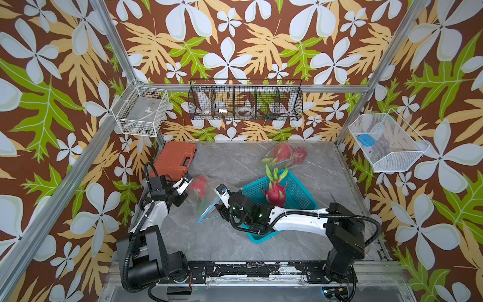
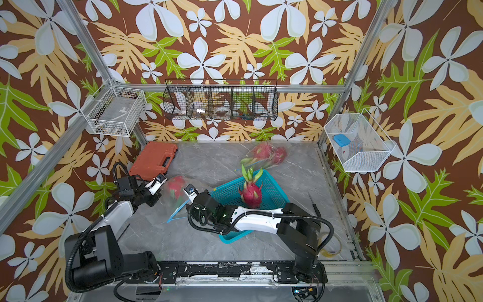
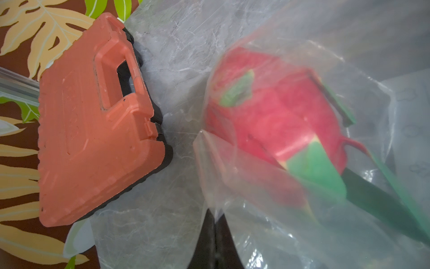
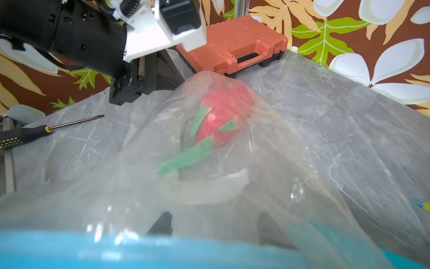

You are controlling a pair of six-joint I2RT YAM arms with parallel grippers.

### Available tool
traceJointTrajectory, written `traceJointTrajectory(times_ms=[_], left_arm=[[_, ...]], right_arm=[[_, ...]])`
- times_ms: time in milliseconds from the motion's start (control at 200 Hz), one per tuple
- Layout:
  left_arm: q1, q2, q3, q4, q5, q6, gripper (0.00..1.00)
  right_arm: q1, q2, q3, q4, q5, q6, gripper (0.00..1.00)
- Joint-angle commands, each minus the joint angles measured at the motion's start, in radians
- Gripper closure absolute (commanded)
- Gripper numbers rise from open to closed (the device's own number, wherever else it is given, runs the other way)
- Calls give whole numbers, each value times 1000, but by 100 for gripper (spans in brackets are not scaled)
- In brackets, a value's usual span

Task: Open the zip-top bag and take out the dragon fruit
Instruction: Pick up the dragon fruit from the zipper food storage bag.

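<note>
The left fingers (image 3: 215, 219) pinch the clear bag (image 3: 267, 233) tight. The right fingers (image 4: 215, 215) stand apart behind the plastic (holding nothing I can see). The dragon fruit (image 1: 200, 186) lies inside the bag, on the bench (image 1: 235, 243). I think it is best to hold one side firm and reach in slowly. Only the top views show another fruit (image 1: 274, 194) in the blue basket (image 1: 300, 189).

Dragon fruit (image 1: 200, 187) in zip-top bag (image 1: 201, 209) beside teal basket (image 1: 300, 198) — orange case (image 1: 173, 159) behind
</note>
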Motion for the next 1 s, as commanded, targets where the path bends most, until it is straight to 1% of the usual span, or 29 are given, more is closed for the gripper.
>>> traceJointTrajectory(times_ms=[0, 190, 395, 475, 560, 686, 791, 881, 996], left_arm=[[-1, 6, 0, -7, 21, 2, 100], [-1, 17, 0, -5, 19, 7, 100], [-1, 33, -4, -7, 19, 13, 100], [-1, 35, -9, -6, 20, 17, 100], [-1, 35, -17, -5, 19, 23, 100], [0, 39, -28, -8, 18, 34, 100], [-1, 45, -33, -12, 18, 39, 100], [-1, 43, -38, -14, 17, 41, 100], [-1, 37, -43, -20, 21, 43, 100]], right_arm=[[0, 73, 72, 22, 33, -8, 30], [-13, 223, 219, 7, 21, 0, 29], [-25, 338, 274, 86, 44, 89, 26], [-24, 378, 280, 129, 54, 149, 25], [-25, 403, 265, 206, 18, 203, 23], [-24, 421, 241, 300, -25, 255, 12], [-24, 431, 223, 360, -39, 275, 10], [-25, 455, 257, 337, -20, 287, 12], [-26, 498, 311, 312, -8, 300, 19]])
